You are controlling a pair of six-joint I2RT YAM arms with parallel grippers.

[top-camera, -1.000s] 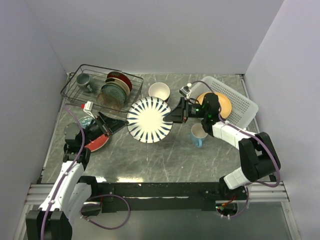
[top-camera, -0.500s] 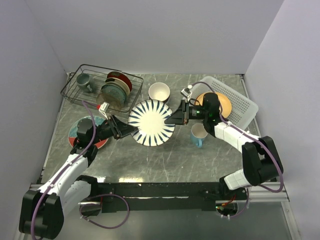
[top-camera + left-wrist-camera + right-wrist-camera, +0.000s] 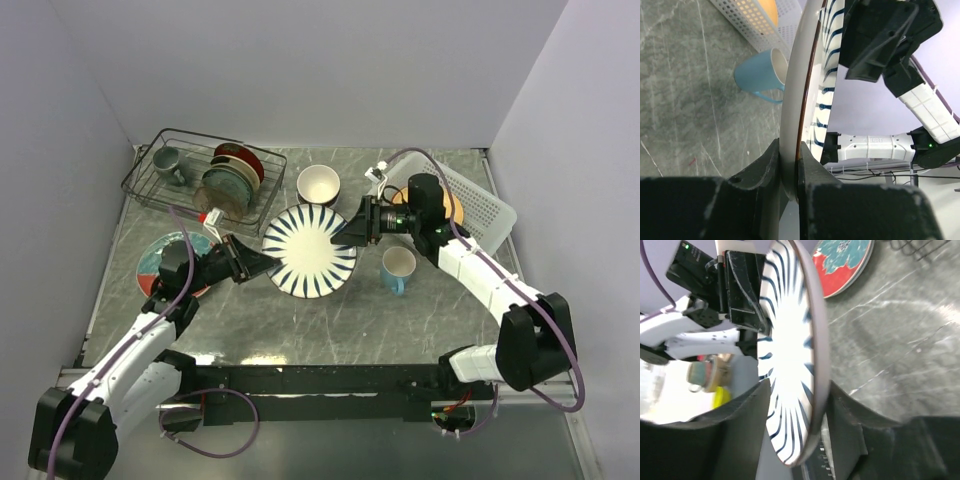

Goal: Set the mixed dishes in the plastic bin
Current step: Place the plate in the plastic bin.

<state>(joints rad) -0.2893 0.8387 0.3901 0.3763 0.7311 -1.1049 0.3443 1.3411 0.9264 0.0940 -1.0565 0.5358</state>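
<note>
The navy-striped white plate (image 3: 310,252) hangs above the table between both arms. My left gripper (image 3: 262,264) is shut on its left rim, and in the left wrist view both fingers (image 3: 789,150) pinch the edge (image 3: 792,100). My right gripper (image 3: 350,228) is at the plate's right rim with its jaws open. In the right wrist view the rim (image 3: 810,365) stands between the fingers (image 3: 799,385), with a gap on the face side. The white plastic bin (image 3: 480,205) sits at the back right with an orange plate (image 3: 452,208) in it.
A light blue mug (image 3: 398,268) stands in front of the bin. A cream bowl (image 3: 318,184) sits behind the striped plate. A red plate with a teal flower (image 3: 160,262) lies at the left. The black wire rack (image 3: 190,172) holds a grey-green mug (image 3: 166,158) and upright plates.
My left gripper shifted slightly at the striped plate's left rim and shut on it. The right gripper's jaws have widened around the rim. The plate shifted slightly right.
</note>
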